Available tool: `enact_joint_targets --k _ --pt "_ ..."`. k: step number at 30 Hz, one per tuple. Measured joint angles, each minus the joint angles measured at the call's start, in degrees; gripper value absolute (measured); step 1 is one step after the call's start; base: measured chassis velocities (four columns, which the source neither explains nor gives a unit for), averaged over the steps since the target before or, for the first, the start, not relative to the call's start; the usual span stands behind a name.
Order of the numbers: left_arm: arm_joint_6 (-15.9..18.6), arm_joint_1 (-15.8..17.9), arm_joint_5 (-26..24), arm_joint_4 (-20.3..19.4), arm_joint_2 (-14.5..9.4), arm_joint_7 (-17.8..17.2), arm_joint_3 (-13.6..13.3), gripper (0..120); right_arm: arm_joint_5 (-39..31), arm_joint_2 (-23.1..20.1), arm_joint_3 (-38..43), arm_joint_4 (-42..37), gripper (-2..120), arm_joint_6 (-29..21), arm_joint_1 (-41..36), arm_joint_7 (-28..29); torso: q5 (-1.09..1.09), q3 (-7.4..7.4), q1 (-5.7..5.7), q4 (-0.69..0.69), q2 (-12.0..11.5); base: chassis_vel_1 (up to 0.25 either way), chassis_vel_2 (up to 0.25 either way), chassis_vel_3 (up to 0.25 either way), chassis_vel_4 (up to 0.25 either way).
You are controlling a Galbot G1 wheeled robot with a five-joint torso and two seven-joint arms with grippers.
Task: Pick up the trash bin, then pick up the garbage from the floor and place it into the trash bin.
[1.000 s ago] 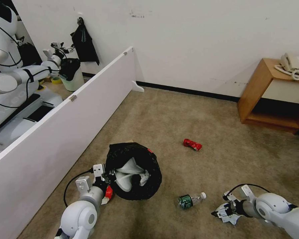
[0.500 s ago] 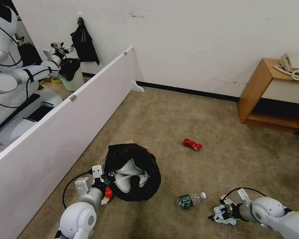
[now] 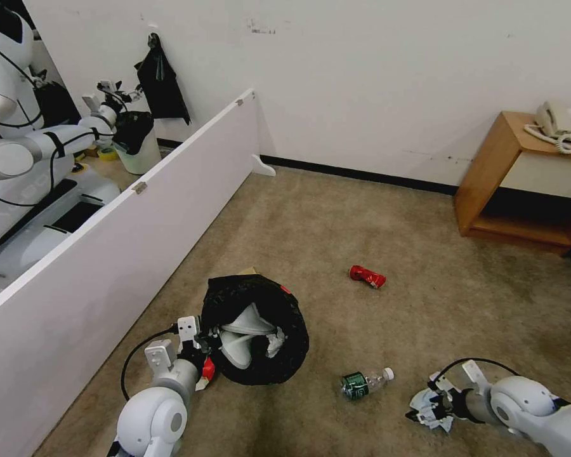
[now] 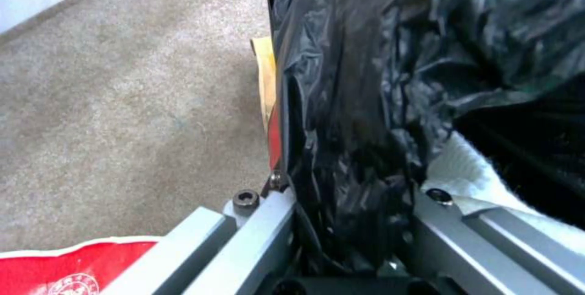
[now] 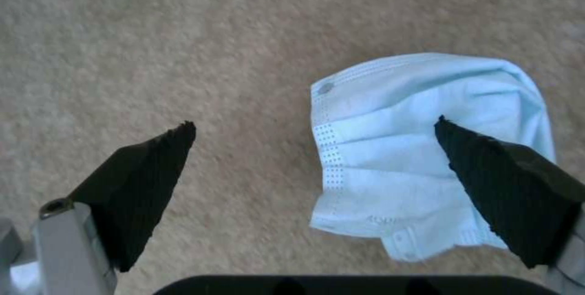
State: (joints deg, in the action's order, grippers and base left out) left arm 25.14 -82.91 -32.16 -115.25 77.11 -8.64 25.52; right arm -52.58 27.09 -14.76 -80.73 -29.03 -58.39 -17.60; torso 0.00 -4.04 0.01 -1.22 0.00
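Clearly, my right hand [image 5: 314, 146] hung spread wide over the light blue cloth [image 5: 420, 148] on the carpet, one finger above it. Soft and limp, it seemed best pinched at a bunched fold. My left hand [image 3: 200, 346] clamped the trash bin [image 3: 279, 317] rim.

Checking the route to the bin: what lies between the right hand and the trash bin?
In the head view, a green-labelled bottle lies on carpet between the right hand and the trash bin.

left gripper [image 3: 204, 346] jaws apparently clamped, arm low; right gripper [image 5: 314, 132] jaws spread wide, pointing down.
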Motion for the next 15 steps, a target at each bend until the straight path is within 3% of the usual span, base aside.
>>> enact_joint_targets --k 6,8,15 --pt "0.0 0.2 0.0 0.3 0.0 0.0 -0.1 0 0.7 -0.3 1.0 0.1 93 0.1 -0.9 -0.1 0.00 0.00 0.00 0.00 0.0 0.000 0.000 0.000 0.000" --pt "0.0 0.3 -0.1 0.3 -0.3 0.0 -0.2 0 1.4 0.0 1.2 0.6 82 0.2 -1.1 -0.1 -0.01 0.00 0.00 0.00 0.0 0.000 0.000 0.000 0.000" --pt "0.0 0.5 -0.6 0.4 -1.0 0.0 0.0 0 2.0 1.1 0.4 2.2 59 0.2 0.1 0.1 0.00 0.00 0.00 0.00 0.0 0.000 0.000 0.000 0.000"
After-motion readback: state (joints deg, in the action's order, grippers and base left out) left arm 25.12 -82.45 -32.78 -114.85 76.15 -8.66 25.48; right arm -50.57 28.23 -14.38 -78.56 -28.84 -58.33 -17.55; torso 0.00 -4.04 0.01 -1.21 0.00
